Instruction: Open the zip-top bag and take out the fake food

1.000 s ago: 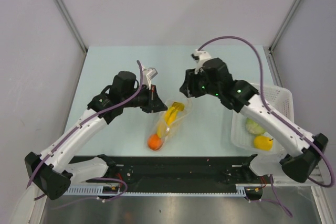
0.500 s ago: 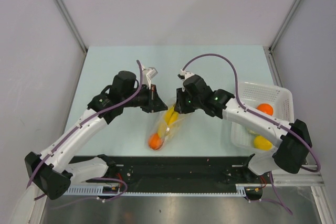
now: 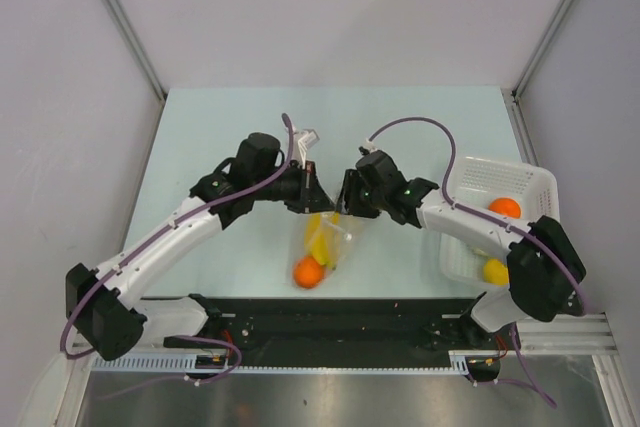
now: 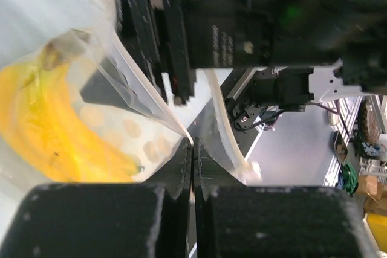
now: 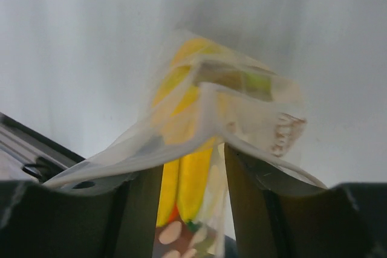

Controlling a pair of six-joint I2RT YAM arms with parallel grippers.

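In the middle of the surface (image 3: 200,137), the zip-top bag (image 3: 332,247) is held by one lip in the left tool (image 4: 192,148), which is pinched tight on the film. The right tool (image 5: 192,164) is seen with jaws apart, the opposite lip draped across their tips, seemingly ungripped. A banana bunch (image 3: 318,237) and an orange (image 3: 307,273) are lodged inside. That lip should be clamped fully before the mouth is drawn apart, slowly and evenly.

Robot lab cell, plain grey walls (image 3: 330,7), metal corner posts (image 3: 121,22) (pale table (image 3: 420,107))
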